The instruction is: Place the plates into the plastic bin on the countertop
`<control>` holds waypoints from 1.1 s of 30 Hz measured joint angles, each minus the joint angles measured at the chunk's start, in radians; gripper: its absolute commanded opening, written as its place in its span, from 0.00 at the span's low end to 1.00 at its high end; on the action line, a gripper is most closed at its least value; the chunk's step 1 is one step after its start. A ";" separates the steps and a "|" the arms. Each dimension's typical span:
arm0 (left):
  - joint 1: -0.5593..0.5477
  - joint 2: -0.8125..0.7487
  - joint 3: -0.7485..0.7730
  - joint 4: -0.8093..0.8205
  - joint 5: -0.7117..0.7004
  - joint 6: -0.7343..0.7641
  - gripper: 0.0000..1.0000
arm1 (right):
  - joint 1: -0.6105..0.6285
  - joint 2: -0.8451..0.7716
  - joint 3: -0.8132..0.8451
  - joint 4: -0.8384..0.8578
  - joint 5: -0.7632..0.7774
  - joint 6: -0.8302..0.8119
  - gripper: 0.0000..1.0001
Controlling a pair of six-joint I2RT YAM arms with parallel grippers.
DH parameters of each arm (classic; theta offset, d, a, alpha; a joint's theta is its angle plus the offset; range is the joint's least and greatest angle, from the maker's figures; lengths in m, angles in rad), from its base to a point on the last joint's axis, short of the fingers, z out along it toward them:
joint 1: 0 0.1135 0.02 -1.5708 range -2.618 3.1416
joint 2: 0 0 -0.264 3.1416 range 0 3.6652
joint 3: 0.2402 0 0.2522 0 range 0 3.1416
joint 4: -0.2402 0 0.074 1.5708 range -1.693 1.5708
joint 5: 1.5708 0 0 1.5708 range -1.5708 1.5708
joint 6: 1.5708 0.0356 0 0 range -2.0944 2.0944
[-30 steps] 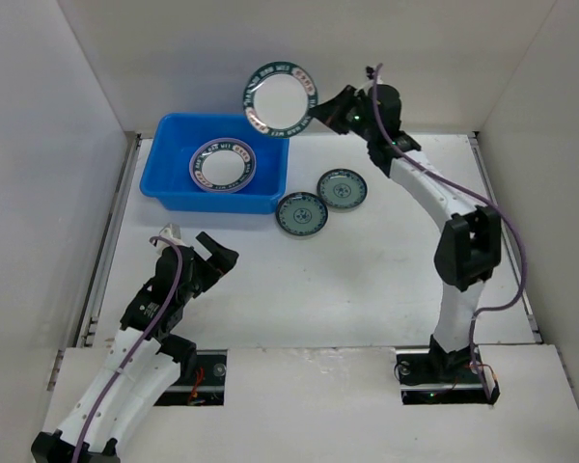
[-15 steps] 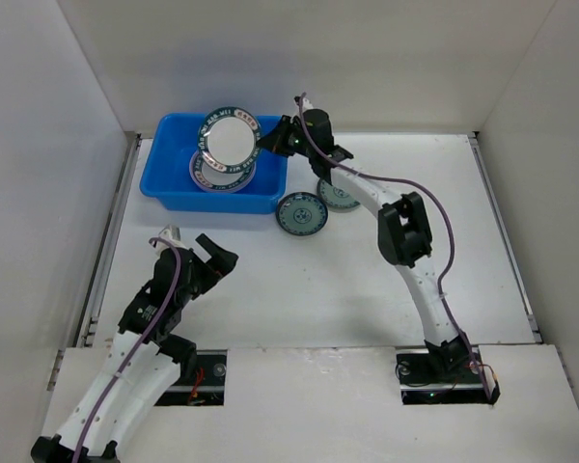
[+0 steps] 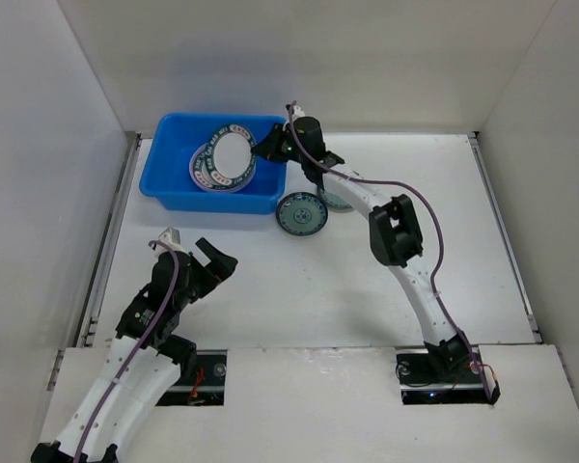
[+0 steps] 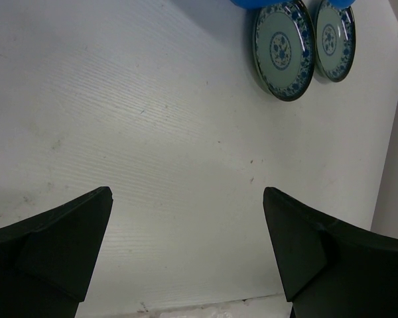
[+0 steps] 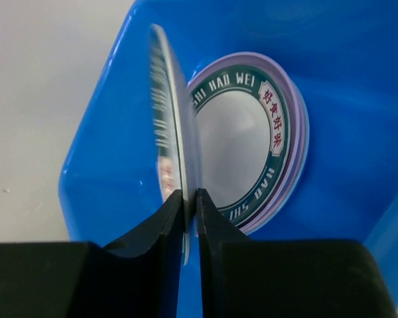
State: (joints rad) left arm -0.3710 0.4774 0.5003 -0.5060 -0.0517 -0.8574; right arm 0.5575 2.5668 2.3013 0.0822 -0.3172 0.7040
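The blue plastic bin [image 3: 170, 166] stands at the back left of the white countertop [image 3: 318, 280]. A stack of plates [image 3: 201, 174] lies in it, topped by a white-centred plate with a dark patterned rim [image 5: 242, 136] over a lavender one. My right gripper [image 3: 267, 149] is shut on the rim of a second dark-rimmed plate [image 3: 230, 157], held on edge over the bin, just above the stack; the wrist view shows it edge-on [image 5: 167, 126] between the jaws [image 5: 190, 199]. Two small teal plates [image 3: 301, 213] [image 3: 340, 201] lie beside the bin. My left gripper [image 3: 199, 257] is open and empty.
White walls bound the countertop on three sides. In the left wrist view the two teal plates [image 4: 283, 48] [image 4: 334, 40] lie ahead of my open left gripper [image 4: 186, 252], with bare white surface between. The right arm [image 3: 396, 231] reaches across above the far teal plate.
My right gripper has carried the dark-rimmed plate leftward and down, from high beside the bin to just over the stack inside it. The left arm has stayed put.
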 measured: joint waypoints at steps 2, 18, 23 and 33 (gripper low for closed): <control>0.000 -0.004 0.001 -0.006 0.003 0.002 1.00 | 0.011 0.002 0.000 0.000 0.006 -0.015 0.22; -0.002 -0.026 0.006 -0.018 0.017 0.005 1.00 | 0.046 -0.076 -0.083 0.014 0.019 -0.074 0.73; -0.008 -0.029 0.006 -0.019 0.018 0.005 1.00 | 0.045 -0.298 -0.286 0.027 0.069 -0.106 0.73; -0.020 0.006 0.006 -0.013 0.018 0.005 1.00 | -0.114 -0.897 -0.905 0.131 0.201 -0.068 0.72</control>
State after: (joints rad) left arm -0.3908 0.4839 0.5068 -0.5186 -0.0341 -0.8524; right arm 0.4431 1.6695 1.3964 0.2131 -0.1165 0.6357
